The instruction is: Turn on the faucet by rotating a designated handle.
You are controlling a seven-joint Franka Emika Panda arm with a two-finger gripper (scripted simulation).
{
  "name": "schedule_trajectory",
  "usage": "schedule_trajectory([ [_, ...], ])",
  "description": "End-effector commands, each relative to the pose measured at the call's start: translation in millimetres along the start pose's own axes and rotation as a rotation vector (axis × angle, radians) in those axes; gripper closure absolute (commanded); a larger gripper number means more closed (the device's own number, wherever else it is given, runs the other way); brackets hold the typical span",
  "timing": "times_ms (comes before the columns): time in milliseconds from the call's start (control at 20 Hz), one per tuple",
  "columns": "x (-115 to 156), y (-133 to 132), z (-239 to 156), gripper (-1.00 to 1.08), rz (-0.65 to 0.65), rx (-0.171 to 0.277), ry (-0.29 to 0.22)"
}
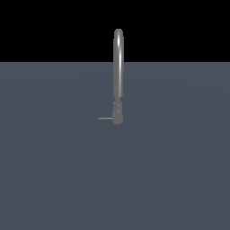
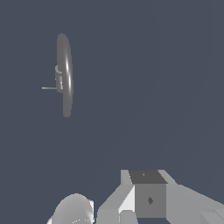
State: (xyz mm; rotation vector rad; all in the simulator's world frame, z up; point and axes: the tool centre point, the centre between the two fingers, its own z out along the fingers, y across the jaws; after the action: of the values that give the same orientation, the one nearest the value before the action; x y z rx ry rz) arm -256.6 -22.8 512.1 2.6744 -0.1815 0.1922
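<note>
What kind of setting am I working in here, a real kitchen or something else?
Most likely a bare simulated test scene, not a kitchen: a lone faucet with its thin handle stands on a flat, featureless grey floor under a black backdrop. No sink or counter shows.

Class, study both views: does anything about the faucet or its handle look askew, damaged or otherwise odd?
Nothing stands out. The faucet stands upright and intact on the grey surface, with its thin handle sticking straight out sideways from the base.

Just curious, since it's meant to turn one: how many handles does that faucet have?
1. The handle sticks out sideways from the faucet base, toward the exterior view's left. Another behind the base could be hidden.
</note>
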Motion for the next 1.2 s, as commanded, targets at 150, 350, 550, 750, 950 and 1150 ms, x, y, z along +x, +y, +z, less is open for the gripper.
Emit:
schedule_trajectory([
  [150, 7, 12, -19, 1.08, 0.041, -0.236, 0.085],
  [350, 13, 17, -36, 1.08, 0.063, -0.408, 0.147],
  [550, 20, 18, -54, 1.08, 0.076, -0.58, 0.21],
  [750, 27, 13, -73, 1.08, 0.078, -0.751, 0.272],
  [950, 35, 4, -91, 1.08, 0.068, -0.92, 0.334],
  [1150, 45, -11, -107, 1.08, 0.043, -1.086, 0.394],
])
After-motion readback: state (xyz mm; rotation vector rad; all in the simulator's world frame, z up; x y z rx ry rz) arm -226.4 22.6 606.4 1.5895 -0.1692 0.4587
